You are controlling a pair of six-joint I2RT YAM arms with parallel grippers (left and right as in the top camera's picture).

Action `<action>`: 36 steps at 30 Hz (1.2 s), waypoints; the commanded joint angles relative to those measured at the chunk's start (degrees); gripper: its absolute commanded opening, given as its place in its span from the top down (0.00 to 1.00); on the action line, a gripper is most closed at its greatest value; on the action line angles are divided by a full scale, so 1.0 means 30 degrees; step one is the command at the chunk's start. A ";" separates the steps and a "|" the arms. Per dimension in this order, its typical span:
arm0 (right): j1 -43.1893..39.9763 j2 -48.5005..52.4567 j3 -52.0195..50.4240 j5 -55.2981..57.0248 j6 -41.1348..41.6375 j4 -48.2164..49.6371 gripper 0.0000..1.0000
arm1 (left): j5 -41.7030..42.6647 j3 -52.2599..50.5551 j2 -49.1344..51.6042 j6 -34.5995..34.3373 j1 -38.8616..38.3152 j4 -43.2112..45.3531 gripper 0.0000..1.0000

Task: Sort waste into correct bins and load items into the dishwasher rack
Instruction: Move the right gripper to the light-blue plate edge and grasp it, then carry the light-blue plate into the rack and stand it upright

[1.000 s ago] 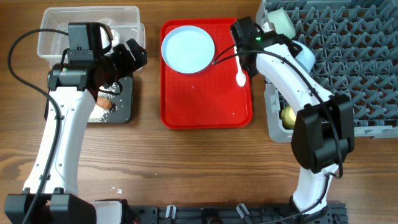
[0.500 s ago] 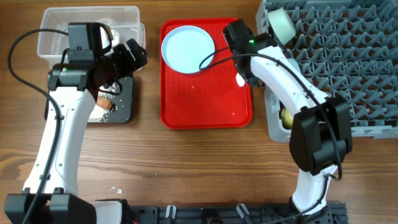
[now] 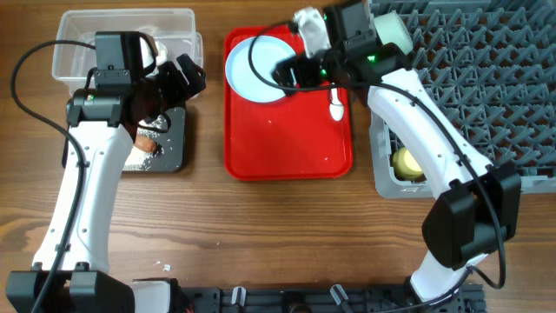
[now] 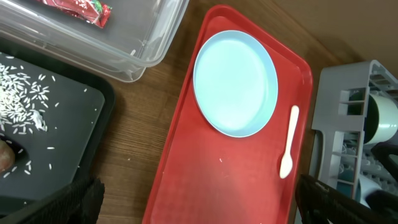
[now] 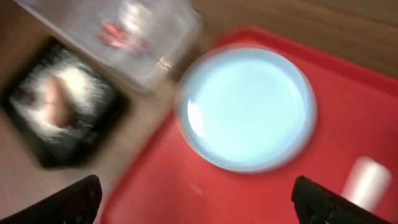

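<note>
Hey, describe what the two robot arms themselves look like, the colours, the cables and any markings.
Both share one design. The left arm and right arm have smooth white tubular links joined by boxy black joints. A thin black cable loops loosely beside each. A small green light glows near the right wrist. The left pincer and right pincer are black. No lettering is readable.

The wood-grain table (image 3: 287, 226) looks matt, the red tray (image 3: 287, 148) glossy plastic, the plate (image 3: 252, 74) smooth and faintly shiny, the tub (image 3: 74, 52) clear plastic, the rack (image 3: 486, 87) dull grey plastic.
</note>
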 commanded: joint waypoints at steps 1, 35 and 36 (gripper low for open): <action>0.0080 0.0539 -0.0313 -0.1355 0.5282 0.2091 0.10 | 0.0080 0.0189 0.0036 0.0379 -0.0051 0.0029 0.00; 0.0801 0.7752 -0.0379 0.6375 1.5562 0.2492 0.56 | 0.0080 0.0189 0.0036 0.0379 -0.0051 0.0029 0.00; 0.0801 0.7949 -0.0379 0.6302 1.5701 0.2608 0.59 | 0.0080 0.0189 0.0036 0.0379 -0.0051 0.0029 0.00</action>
